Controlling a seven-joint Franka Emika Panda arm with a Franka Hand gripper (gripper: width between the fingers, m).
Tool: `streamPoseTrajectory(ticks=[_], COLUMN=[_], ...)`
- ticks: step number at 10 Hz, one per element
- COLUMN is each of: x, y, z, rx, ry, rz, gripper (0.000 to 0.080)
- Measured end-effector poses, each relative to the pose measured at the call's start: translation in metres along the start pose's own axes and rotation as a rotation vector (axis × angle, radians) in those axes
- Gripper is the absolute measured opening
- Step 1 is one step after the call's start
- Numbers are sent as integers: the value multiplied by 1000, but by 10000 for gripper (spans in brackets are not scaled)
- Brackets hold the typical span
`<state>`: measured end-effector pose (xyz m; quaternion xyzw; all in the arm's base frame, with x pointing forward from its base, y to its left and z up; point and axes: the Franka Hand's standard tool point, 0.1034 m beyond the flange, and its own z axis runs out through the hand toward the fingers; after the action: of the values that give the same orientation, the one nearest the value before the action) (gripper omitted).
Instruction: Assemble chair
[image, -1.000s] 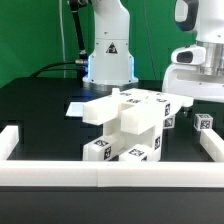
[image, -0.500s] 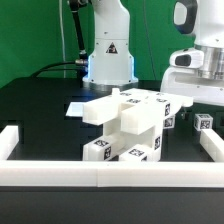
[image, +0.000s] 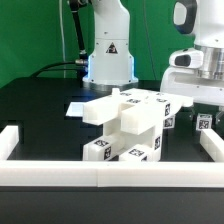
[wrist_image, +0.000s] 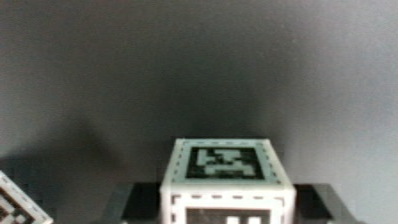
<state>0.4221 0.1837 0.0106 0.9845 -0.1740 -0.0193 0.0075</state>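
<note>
Chair part (wrist_image: 224, 168) (black-and-white tag on its face) is pinched in the closed hand (wrist_image: 226, 203).

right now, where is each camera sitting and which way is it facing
Exterior view: off the arm, low, across the table from the robot base, facing it over the near border rail and the half-built chair; the gripper shows at the exterior view's right.
Wrist view: on the wrist, looking down at the black table; its fingers flank a small tagged block.
Shared: that block and the table.
</note>
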Motion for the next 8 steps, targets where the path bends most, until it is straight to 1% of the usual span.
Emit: streamPoseTrajectory(ticks=[3,4,5,6,7,8], x=[1,1,1,0,-1,5], y=[3,6,7,7,9,11], z=[-1,-4,-11,-21,-37,-58], rx=[0,1,7,8,11,27], ry=[0,-1,-3,-23,-53,-66], rz=[4,9,14,18,20,26], gripper=[285,285,285,285,286,287])
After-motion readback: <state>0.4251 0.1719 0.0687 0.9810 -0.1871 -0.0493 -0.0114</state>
